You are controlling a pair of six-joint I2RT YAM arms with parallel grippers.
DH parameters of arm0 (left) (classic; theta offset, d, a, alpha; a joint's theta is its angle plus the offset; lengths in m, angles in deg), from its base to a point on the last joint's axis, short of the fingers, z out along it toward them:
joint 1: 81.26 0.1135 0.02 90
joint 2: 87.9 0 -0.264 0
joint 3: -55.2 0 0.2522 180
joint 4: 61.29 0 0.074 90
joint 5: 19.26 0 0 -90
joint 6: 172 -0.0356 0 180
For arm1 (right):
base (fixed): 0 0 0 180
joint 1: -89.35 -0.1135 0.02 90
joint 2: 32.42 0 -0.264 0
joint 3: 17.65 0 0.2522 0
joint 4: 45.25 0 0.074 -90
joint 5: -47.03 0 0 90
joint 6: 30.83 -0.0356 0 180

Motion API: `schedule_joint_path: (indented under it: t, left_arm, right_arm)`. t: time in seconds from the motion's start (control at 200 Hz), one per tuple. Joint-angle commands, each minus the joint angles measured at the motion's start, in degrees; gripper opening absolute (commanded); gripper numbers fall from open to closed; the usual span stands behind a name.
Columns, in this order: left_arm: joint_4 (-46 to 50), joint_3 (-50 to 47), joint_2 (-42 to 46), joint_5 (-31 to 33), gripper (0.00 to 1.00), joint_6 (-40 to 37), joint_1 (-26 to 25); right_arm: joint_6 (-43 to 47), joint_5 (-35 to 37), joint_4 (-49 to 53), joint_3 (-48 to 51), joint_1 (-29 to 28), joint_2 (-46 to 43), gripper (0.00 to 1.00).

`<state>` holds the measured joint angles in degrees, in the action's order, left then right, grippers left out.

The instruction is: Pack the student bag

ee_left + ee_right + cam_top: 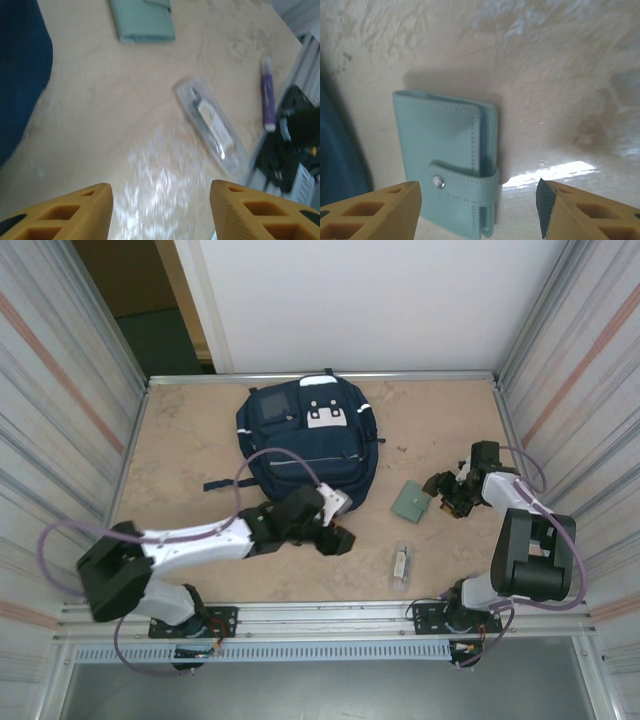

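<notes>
From above, the bag [310,440] lies flat at the far middle of the table [190,440]; whether a pocket is unzipped cannot be told. A wallet [410,502] and a clear packet [401,566] lie loose on the table to its right, so nothing visible is packed. The left gripper [335,530] hangs just off the bag's near edge, and the right gripper [447,495] sits beside the wallet. At the left wrist, the fingers [75,210] stand apart with nothing between them; ahead lie the packet, a purple pen [267,95], the wallet and an edge of the bag. At the right wrist, the fingers [375,210] are spread with nothing between them, the wallet lying just ahead. By my reading, packing has barely begun: each item has yet to be picked up and put in.
</notes>
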<state>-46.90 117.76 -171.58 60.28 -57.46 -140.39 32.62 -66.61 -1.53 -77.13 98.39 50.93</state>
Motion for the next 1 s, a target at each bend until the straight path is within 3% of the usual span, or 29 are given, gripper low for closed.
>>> schedule_joint_path:
  t: [0.0,0.135,0.296,0.411,0.757,0.997]
  left_arm:
    - [-2.5,9.9,-8.6,3.8,0.54,3.0,-0.4]
    - [-2.2,22.1,-22.3,0.9,0.53,7.2,-0.5]
    - [-0.1,35.4,-35.8,-4.7,0.51,9.0,-0.4]
    - [-0.3,39.9,-43.0,-4.7,0.48,10.2,-0.4]
    - [-3.2,40.5,-49.0,-6.3,0.42,12.4,-0.1]
    - [-0.8,38.1,-46.2,-8.3,0.4,8.1,0.8]
  right_arm:
    - [2.7,-6.4,-2.3,1.0,0.1,0.3,0.62]
    - [2.2,-4.6,-4.6,3.6,1.5,1.2,0.61]
    - [0.3,-9.0,-9.5,8.8,3.1,1.2,0.61]
    - [0.4,-13.0,-10.8,9.4,3.3,3.1,0.6]
    - [1.0,-19.9,-15.5,9.0,3.2,5.9,0.51]
    - [2.5,-16.3,-14.4,5.5,1.1,6.1,0.5]
